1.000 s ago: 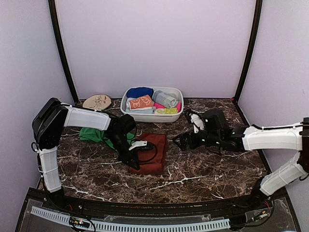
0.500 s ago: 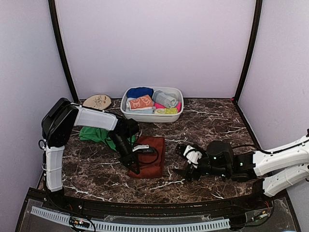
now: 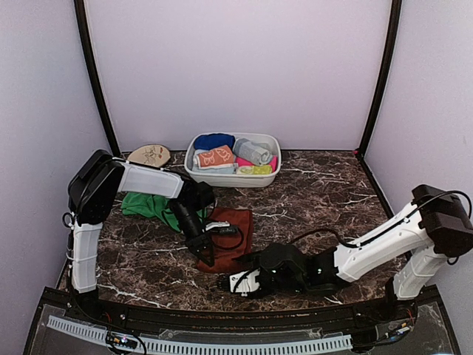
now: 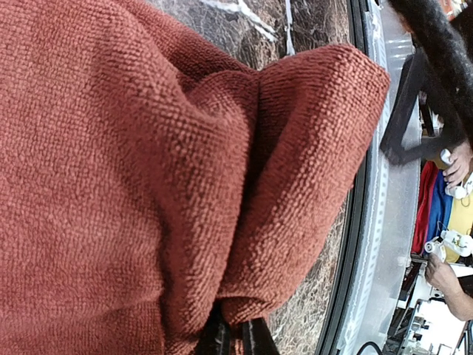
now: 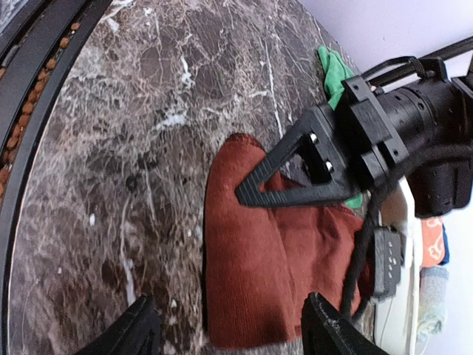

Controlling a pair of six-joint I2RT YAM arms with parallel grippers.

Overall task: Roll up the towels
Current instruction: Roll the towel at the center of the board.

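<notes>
A rust-brown towel (image 3: 235, 225) lies partly rolled on the marble table, left of centre. My left gripper (image 3: 206, 257) is shut on its near-left fold, and in the left wrist view the towel (image 4: 148, 163) bunches over the closed left gripper (image 4: 236, 336). My right gripper (image 3: 250, 275) sits low at the towel's near end. It is open, and the right wrist view shows the rust-brown towel (image 5: 259, 274) lying ahead of the spread right gripper (image 5: 229, 336). A green towel (image 3: 144, 205) lies crumpled behind the left arm. An orange printed towel (image 3: 216, 157) sits rolled in the basin.
A white oval basin (image 3: 233, 180) at the back centre holds several rolled towels. A tan round object (image 3: 149, 155) lies at the back left. The left gripper's black fingers (image 5: 295, 188) and cable cross over the towel. The table's black front rail (image 3: 222, 318) runs just in front of my right gripper.
My right arm has swung from the towel's right side round to its near end, low by the front edge, and its jaws have narrowed somewhat. The left gripper has stayed shut on the towel.
</notes>
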